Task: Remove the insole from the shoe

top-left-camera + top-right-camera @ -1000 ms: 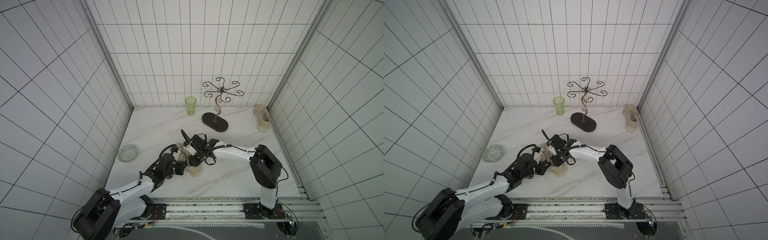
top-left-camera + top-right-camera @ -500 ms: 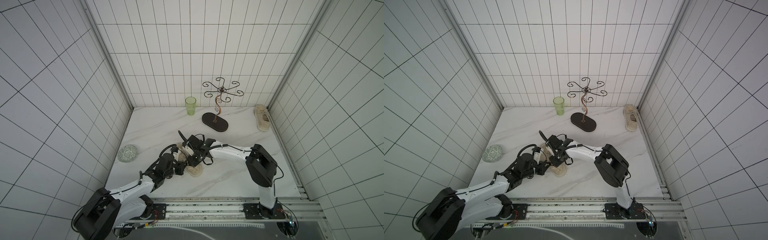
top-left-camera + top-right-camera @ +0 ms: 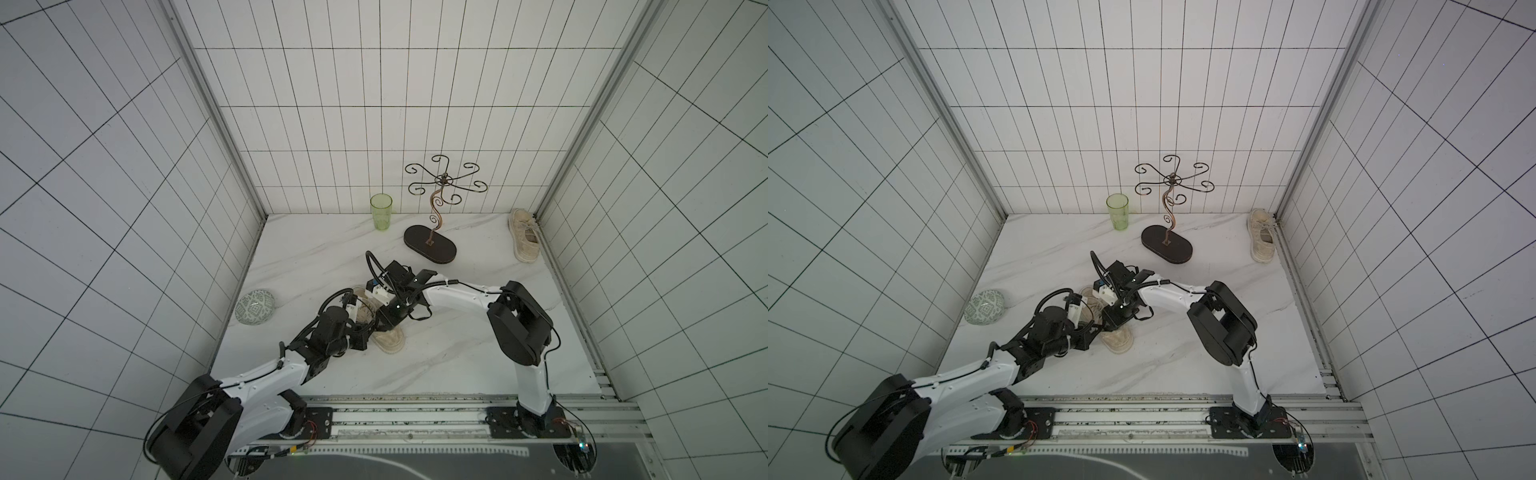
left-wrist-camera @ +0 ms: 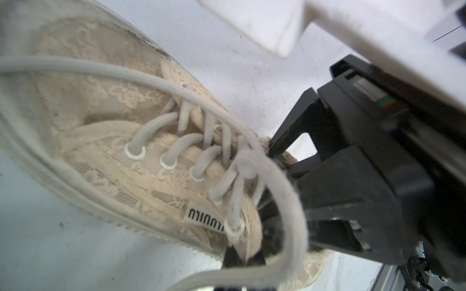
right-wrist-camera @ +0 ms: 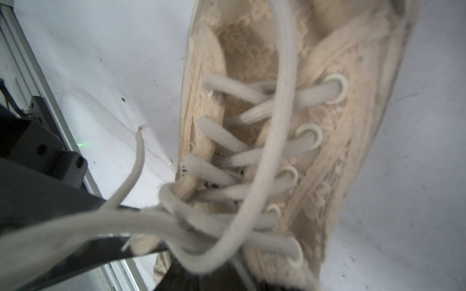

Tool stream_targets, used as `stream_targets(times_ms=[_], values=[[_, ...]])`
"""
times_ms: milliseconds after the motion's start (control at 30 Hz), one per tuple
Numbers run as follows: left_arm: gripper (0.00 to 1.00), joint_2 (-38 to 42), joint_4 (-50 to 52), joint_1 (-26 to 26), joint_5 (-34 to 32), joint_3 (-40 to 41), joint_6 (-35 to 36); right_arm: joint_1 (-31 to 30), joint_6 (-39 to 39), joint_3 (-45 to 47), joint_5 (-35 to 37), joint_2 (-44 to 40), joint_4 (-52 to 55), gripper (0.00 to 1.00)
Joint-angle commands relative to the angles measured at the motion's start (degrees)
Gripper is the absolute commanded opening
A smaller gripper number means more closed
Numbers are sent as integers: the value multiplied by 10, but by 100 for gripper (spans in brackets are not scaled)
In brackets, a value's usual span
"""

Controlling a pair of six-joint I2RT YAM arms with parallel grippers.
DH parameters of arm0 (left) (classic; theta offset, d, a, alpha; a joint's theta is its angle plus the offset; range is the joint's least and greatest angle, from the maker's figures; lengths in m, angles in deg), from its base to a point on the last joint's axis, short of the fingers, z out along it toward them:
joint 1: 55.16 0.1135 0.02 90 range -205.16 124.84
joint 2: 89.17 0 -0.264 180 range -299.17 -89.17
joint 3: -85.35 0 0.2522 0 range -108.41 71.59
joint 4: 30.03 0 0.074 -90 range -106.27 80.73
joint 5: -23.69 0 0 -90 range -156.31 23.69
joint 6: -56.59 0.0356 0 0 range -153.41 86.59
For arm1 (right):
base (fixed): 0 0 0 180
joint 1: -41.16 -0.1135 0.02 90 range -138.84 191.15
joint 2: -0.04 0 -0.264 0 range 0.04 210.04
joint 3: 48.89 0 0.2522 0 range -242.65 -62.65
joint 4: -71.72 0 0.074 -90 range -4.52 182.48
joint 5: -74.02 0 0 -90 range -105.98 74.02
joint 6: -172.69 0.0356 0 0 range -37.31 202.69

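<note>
**At the mouth of the shoe: the insole is not out yet**

In the middle of the white marble table lies the beige lace sneaker with white rubber sole and grey-white laces. Its long axis runs, as far as I can judge, from the toe, which points away from the rail of the robot, to the heel mouth on the near side. The insole itself is not visible. Most likely it is still inside, flat along this same axis.

The left gripper is closed on the side edge of the shoe near the top eyelet and holds it in place. The right gripper comes from the heel side, and its black fingers reach into the mouth behind the knot of the laces. They stand a little apart, but I cannot tell whether they pinch the insole. So the right arm is the nearer one to the insole. The pull should probably go up and back, away from the toe, while the left gripper keeps the shoe.

Compared with one second ago, the shoe and the left arm are in the same place. Only the right arm has shifted a little: its elbow is slightly nearer to the centre of the table.
</note>
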Motion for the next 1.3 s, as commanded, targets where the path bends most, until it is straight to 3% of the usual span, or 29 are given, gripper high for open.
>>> stream_targets(times_ms=[0,333,533,867,1067,1267], values=[[0,-12,42,2,-1,10,5,10,-8,44,-73,36,-15,37],[0,-10,42,2,0,10,4,30,24,90,-175,39,-60,37],[0,-4,41,3,1,12,5,48,78,124,-236,32,-141,35],[0,4,40,5,2,16,4,71,149,160,-268,20,-223,31],[0,9,40,5,3,17,4,65,126,124,-110,9,-139,29],[0,12,41,6,3,18,4,56,109,104,32,-53,-95,38]])
